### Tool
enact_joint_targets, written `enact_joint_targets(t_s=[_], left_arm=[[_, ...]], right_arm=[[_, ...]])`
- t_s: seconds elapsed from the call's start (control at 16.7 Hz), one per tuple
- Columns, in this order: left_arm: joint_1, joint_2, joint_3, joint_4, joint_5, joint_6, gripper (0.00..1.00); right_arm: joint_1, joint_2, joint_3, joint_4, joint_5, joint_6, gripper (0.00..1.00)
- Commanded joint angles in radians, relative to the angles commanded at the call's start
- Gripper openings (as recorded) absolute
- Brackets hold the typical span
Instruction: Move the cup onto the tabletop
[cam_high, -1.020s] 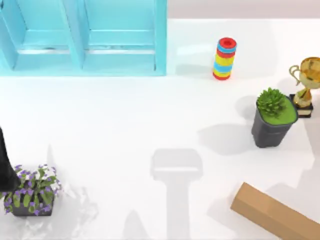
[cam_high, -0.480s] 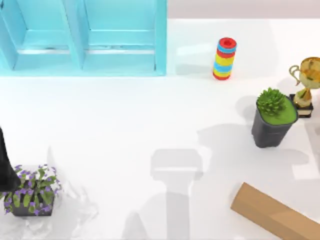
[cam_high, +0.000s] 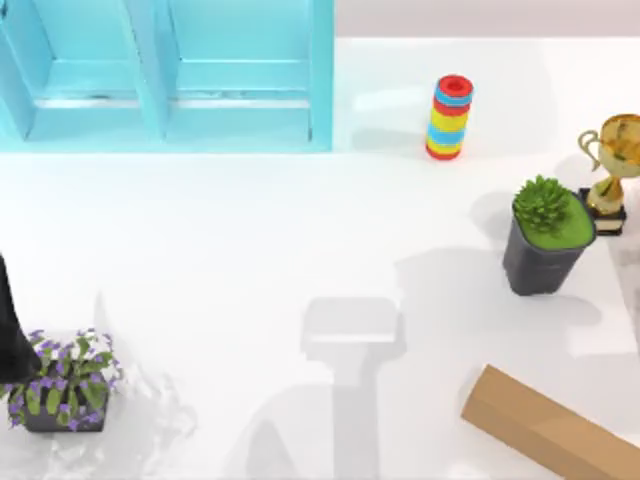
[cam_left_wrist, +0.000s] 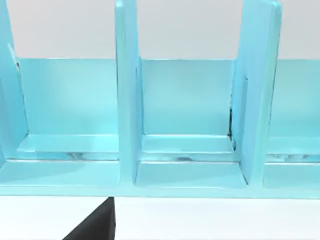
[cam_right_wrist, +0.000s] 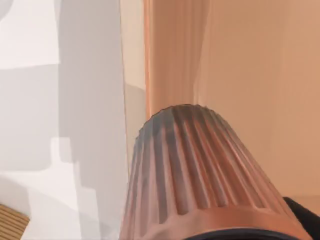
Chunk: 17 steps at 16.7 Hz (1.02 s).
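Two AgileX arms are working at a broad, flat, plain white tabletop (cam_high: 250, 230). The left arm (cam_high: 8, 335) is sitting parked as a dark shape at the table's left edge, just beside a small dark planter of purple and white flowers (cam_high: 65, 395). The left wrist view is facing the open compartments of a light-blue cabinet (cam_high: 170, 80) standing at the far left of the table. A black wedge of the left gripper (cam_left_wrist: 97, 226) is jutting in low in that view, and whether that gripper is wide or narrow cannot be told. In the right wrist view, a small ribbed cylindrical cup, pale pink shading to reddish-brown (cam_right_wrist: 200, 175), is sitting very close to the camera. A black part of the right gripper (cam_right_wrist: 306, 216) is showing at its base. Whether this gripper is clamping the cup cannot be told, nor whether the cup is touching the tabletop. Behind the cup a peach-coloured surface is rising on one side, and white table with grey shadows is lying on the other. On the right half of the table, a stack of red, blue and yellow rings (cam_high: 450, 117) is standing upright toward the far edge, well apart from the cabinet. A gold two-handled trophy on a black base (cam_high: 608, 170) is standing at the right edge. A dark plant pot holding a green succulent (cam_high: 545, 245) is standing just beside the trophy. A long brown cardboard box (cam_high: 550, 432) is lying at an angle near the front right corner.
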Motion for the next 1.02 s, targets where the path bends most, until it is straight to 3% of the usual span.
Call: enact_joint_targets(t_s=[0.24,0.72,1.02], left_arm=[[0.000,0.000,0.000,0.000,0.000,0.000,1.00],[0.000,0.000,0.000,0.000,0.000,0.000,1.00],[0.000,0.000,0.000,0.000,0.000,0.000,1.00]], right_arm=[[0.188,0.018,0.038,-0.007,0.027,0.178,0.00],[0.821,0.084,0.131,-0.037,0.049,0.761,0.00],[1.020,0.117,0.145,-0.064,0.029,0.991,0.00]])
